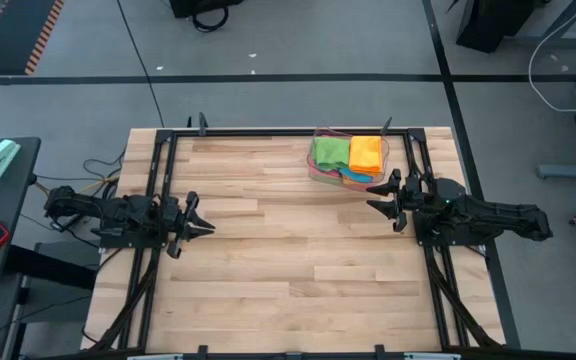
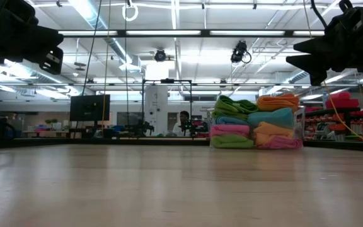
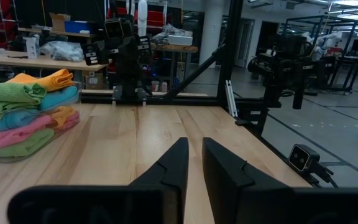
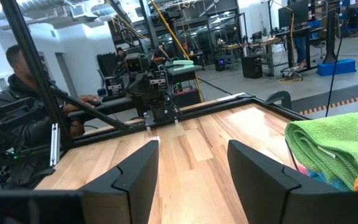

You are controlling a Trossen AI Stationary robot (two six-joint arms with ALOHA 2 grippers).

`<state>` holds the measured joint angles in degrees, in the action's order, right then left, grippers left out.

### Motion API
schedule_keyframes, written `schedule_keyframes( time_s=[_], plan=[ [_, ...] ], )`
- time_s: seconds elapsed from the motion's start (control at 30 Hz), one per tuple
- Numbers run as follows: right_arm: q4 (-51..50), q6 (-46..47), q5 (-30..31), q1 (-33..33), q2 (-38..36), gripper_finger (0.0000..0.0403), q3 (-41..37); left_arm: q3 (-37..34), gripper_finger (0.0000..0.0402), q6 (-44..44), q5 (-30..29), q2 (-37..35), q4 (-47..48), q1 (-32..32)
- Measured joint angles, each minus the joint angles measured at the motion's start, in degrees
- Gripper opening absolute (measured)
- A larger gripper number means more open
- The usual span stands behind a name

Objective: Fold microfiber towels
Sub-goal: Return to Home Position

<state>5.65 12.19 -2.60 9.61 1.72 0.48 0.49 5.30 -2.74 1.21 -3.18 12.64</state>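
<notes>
High view first: microfiber towels (image 1: 348,158) folded and piled as two side-by-side stacks inside the clear tray (image 1: 396,140), at the far edge of the worktop (image 1: 288,260), right of centre. Green on top of one stack, orange on top of the other; blue and pink layers lower down, plain in the low view. Long axis of the pair lying across the worktop, parallel to that far edge. Right gripper (image 1: 373,197) close to the tray's near corner, not touching it, fingers spread wide and empty, aimed across toward the worktop's middle. Towels therefore off to the flank of those fingers, toward the far edge, not ahead of them. Left gripper (image 1: 203,225) well apart on the opposite side, fingers drawn almost together with only a slit between, gripping nothing, aimed toward the right arm. No loose cloth anywhere on the bare wood, so probably nothing left to fold. For a retreat to rest, best to draw the right arm straight back along its own line, away from the tray corner, without swinging toward the far edge.
</notes>
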Motion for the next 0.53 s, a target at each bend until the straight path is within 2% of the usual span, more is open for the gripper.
schedule_keyframes(
  time_s=[0.23,0.53],
  plan=[
    [0.0,0.0,0.0,0.0,0.0,0.0201,0.0,0.0,0.0062,0.0,0.0,0.0,0.0,0.0],
    [0.0,0.0,0.0,0.0,0.0,0.0201,0.0,0.0,0.0051,0.0,0.0,0.0,0.0,0.0]
  ],
)
